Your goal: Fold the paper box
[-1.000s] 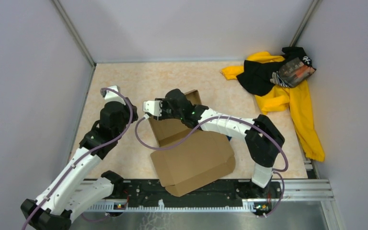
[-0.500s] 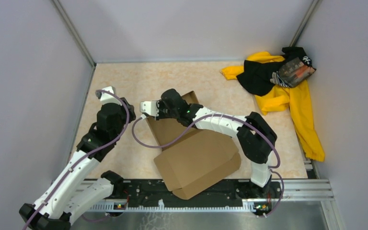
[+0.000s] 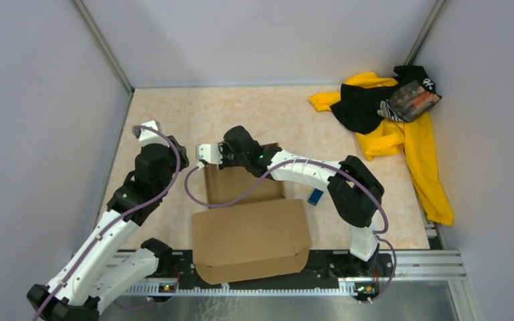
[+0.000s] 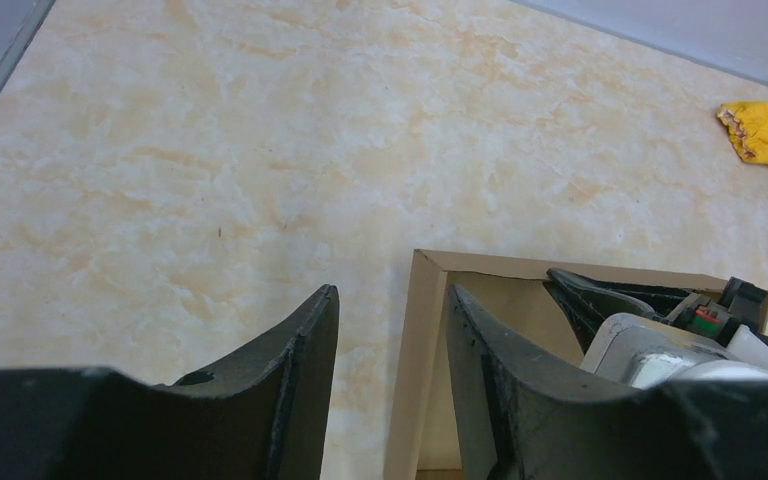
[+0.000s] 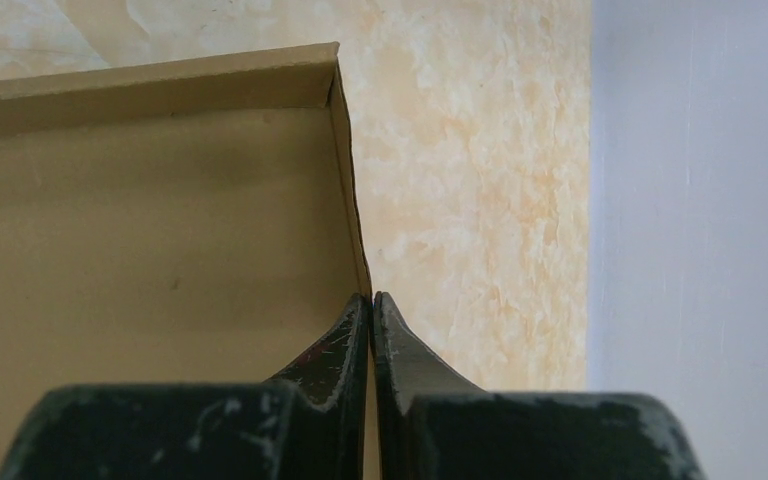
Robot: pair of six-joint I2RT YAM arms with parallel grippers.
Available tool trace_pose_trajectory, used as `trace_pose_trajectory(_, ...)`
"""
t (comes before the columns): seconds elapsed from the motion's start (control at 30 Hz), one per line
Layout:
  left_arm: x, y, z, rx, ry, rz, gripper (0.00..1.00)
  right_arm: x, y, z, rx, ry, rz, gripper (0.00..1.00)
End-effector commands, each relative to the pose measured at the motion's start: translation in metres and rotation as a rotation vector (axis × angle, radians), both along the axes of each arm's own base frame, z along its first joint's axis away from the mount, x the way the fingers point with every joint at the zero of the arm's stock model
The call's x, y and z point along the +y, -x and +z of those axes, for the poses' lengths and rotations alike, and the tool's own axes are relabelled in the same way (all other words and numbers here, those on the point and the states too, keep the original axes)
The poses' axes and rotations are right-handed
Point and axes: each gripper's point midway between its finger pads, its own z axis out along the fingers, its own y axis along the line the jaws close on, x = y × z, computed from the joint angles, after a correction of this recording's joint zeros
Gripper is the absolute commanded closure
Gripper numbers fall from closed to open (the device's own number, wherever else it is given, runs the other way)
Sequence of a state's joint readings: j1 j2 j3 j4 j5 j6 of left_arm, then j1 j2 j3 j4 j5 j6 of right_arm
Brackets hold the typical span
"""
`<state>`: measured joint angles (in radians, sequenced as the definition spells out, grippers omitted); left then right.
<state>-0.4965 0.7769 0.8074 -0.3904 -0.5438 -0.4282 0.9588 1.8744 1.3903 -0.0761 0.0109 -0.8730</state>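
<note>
Brown unprinted cardboard forms the paper box [image 3: 251,231], lying in the middle of the marbled beige worktop [image 3: 174,114]: a shallow open tray on the far side, its flat lid panel spread toward the arm bases and overhanging the near edge. The right claw [image 5: 371,300] is clenched on the tray's thin upright far wall, close to the left corner. The left claw [image 4: 390,292] hovers just outside the left wall, fingers partly spread, grasping nothing. The step in hand looks like turning the box by its far wall. Next, I judge, the lid panel must swing over the tray, which calls for the left claw to catch it while the right pins the wall upright.
</note>
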Motion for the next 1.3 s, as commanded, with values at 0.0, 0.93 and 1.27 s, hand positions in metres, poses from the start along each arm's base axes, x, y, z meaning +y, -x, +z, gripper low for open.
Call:
trace_pose_trajectory(0.0,0.005,-0.001,0.013,-0.033,0.002,0.022,0.5,0.002,-0.011,0.025,-0.015,-0.075,-0.058,1.0)
trace_pose_trajectory(0.93,0.001,0.005,0.028,-0.037,0.034,-0.013,0.5,-0.147,-0.082,-0.036,0.402,-0.147,-0.895,1.0)
trace_pose_trajectory(1.27,0.001,0.013,0.039,-0.05,0.051,-0.035,0.49,-0.194,-0.067,-0.052,0.444,-0.176,-1.192,1.0)
